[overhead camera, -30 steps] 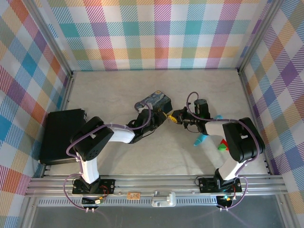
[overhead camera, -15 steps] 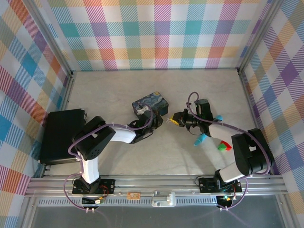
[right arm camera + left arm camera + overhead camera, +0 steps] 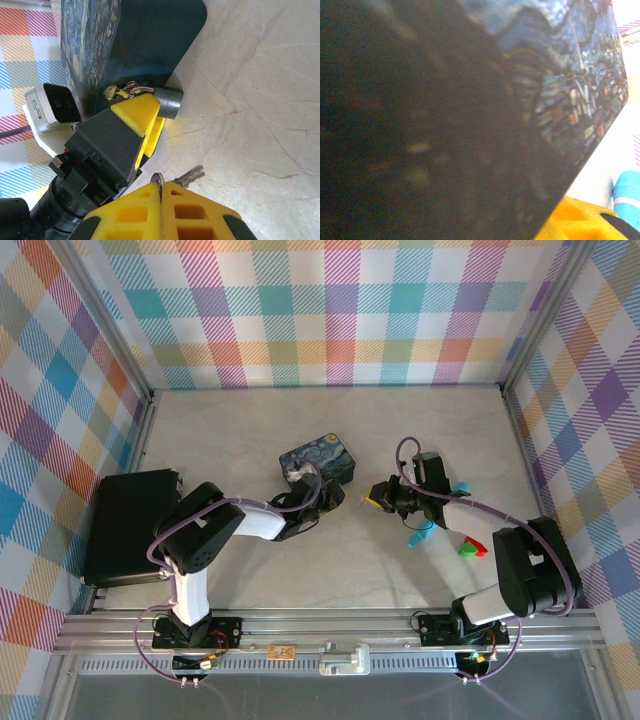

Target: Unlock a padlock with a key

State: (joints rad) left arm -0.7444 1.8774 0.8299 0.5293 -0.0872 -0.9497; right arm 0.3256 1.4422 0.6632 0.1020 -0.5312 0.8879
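Top view: the left gripper (image 3: pixel 333 497) sits at the tin's (image 3: pixel 318 456) near edge, with the right gripper (image 3: pixel 372 496) just right of it.

Left wrist: the tin is close up and blurred.

Right wrist: the right gripper is clamped on the key (image 3: pixel 189 175). The padlock (image 3: pixel 168 102) lies against the tin at the left fingertips; I cannot tell whether they grip it.

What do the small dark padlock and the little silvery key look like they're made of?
The small dark padlock looks metal: matt dark-grey body, shiny silvery shackle. The little silvery key looks bare metal, by its pale glint.
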